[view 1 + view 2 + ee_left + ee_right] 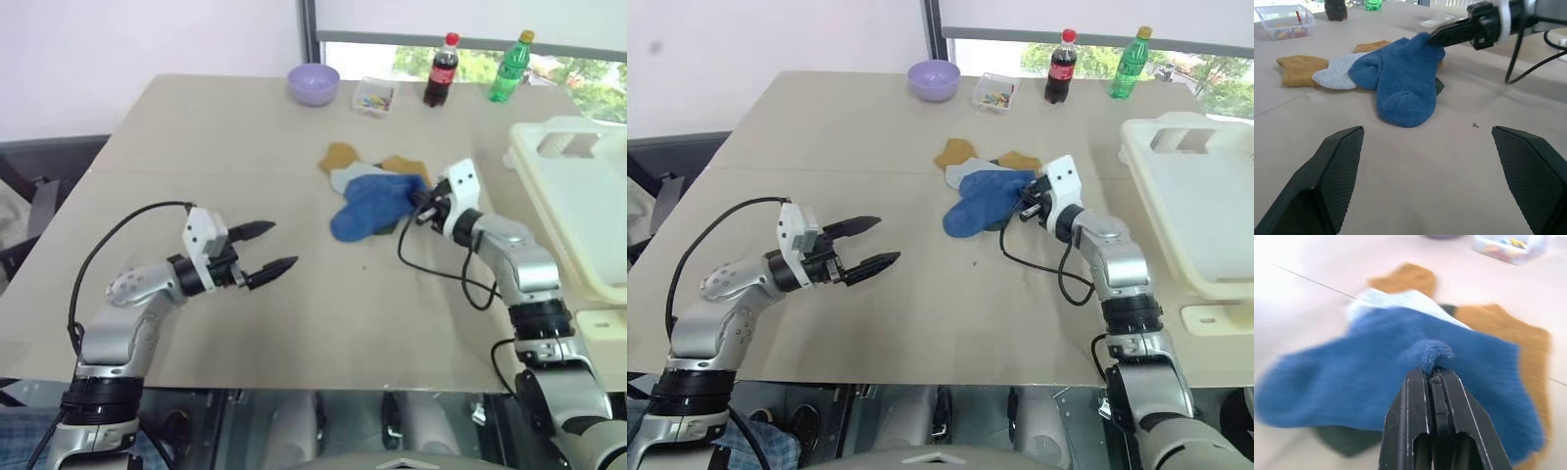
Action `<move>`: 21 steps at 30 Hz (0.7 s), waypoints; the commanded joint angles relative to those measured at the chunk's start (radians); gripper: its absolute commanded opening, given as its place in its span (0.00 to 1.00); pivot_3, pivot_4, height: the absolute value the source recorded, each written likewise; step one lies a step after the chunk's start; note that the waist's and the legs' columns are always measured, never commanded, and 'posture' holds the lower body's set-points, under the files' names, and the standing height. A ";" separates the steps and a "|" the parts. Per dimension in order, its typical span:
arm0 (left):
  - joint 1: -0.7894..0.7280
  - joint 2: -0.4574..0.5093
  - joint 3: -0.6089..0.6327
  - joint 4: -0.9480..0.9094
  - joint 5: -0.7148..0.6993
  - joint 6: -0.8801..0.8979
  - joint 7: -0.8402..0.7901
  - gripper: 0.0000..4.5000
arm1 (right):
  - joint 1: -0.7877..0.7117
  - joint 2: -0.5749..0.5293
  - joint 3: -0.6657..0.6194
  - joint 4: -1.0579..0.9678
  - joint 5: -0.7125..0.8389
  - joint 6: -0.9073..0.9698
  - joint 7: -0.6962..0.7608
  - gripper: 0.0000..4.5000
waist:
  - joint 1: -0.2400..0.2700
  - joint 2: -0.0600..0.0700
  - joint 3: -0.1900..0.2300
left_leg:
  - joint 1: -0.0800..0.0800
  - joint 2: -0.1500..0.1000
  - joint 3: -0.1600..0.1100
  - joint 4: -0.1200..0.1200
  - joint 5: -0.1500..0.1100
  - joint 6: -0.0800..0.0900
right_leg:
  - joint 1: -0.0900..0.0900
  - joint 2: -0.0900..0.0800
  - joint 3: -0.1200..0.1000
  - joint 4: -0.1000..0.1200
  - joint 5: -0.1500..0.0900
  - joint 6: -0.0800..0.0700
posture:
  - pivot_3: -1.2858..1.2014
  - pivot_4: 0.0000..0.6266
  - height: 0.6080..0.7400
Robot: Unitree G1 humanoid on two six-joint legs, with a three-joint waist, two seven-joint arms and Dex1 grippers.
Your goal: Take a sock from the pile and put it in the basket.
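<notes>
1. Nearest to the camera, the left gripper is hovering a little above the beige table, and its two black fingers are standing wide apart with nothing between them.
2. Beyond it, near the middle of the table, the pile of socks is lying: two mustard-yellow socks, a pale grey sock and a dark green one, which is mostly hidden under the others.
3. On top of the pile, two socks in medium blue are lying, one over the other, with the upper one's toe end pointing towards the robot.
4. From the right side, the right gripper is reaching to the pile, and its fingers are pressing together on a small fold at the edge of a blue sock.
5. Most of that blue sock seems to be resting on the pile and the table, but the right wrist view is blurred, so I cannot be sure how much of it is lifted.
6. At the right edge of the table, the basket, cream-white, is standing well apart from the pile.
7. Along the far edge, a lilac bowl, a small clear box, a cola bottle and a green bottle are standing.
</notes>
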 commanded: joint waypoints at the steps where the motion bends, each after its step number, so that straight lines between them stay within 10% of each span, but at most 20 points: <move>1: 0.011 0.008 0.023 -0.053 -0.009 -0.009 0.003 1.00 | 0.066 -0.002 -0.010 -0.224 0.114 0.233 -0.008 0.02 | 0.002 0.000 0.000 | 0.000 0.000 0.000 0.000 0.000 0.000 | 0.000 0.000 0.000 0.000 0.000 0.000 | 0.52 0.24 0.97; 10: 0.015 0.014 0.018 -0.057 -0.009 0.003 -0.002 1.00 | 0.277 -0.029 -0.102 -0.605 0.404 0.942 -0.068 0.02 | 0.004 0.000 0.000 | 0.000 0.000 -0.002 0.000 0.000 0.000 | 0.000 0.000 -0.001 0.000 0.000 0.000 | 0.52 0.24 0.97; 21: -0.029 0.012 -0.010 -0.017 0.005 0.002 -0.033 1.00 | 0.388 -0.100 -0.304 -0.782 1.008 1.071 0.117 0.02 | 0.005 -0.001 0.000 | 0.000 0.000 -0.006 0.000 0.000 0.000 | 0.000 0.000 0.000 -0.001 0.000 0.000 | 0.52 0.24 0.97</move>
